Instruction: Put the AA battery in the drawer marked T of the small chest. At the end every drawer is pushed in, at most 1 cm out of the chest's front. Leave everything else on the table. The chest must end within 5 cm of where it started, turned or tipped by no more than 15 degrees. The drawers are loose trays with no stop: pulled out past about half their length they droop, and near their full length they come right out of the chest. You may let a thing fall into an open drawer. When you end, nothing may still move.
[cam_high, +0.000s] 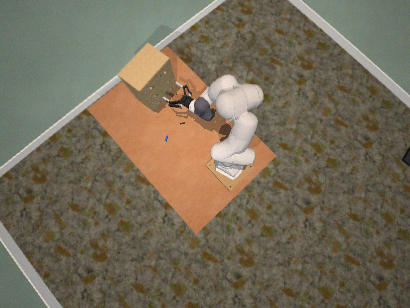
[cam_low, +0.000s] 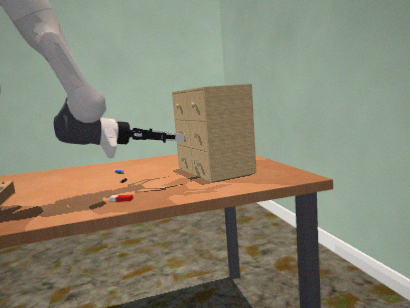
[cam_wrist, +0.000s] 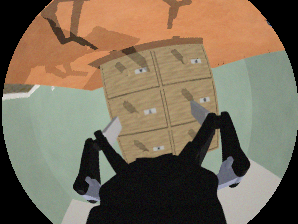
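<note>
The small wooden chest (cam_low: 214, 132) stands on the table near its far end and has six drawers in two columns. All drawers look pushed in. The letter marks are too small to read. My gripper (cam_low: 181, 136) is open and empty, held level with its fingertips just in front of the middle row of drawers. In the wrist view the gripper's fingers frame the chest front (cam_wrist: 160, 99). Three small things lie on the table: a blue piece (cam_low: 119, 171), a tiny dark piece (cam_low: 123, 179) and a red and white cylinder (cam_low: 120, 198). I cannot tell which is the AA battery.
The arm's base (cam_high: 230, 167) stands on a wooden plate at the table's other end. The chest (cam_high: 148, 76) sits close to the table's corner by the wall. The blue piece (cam_high: 166, 138) lies out in the open part of the table top.
</note>
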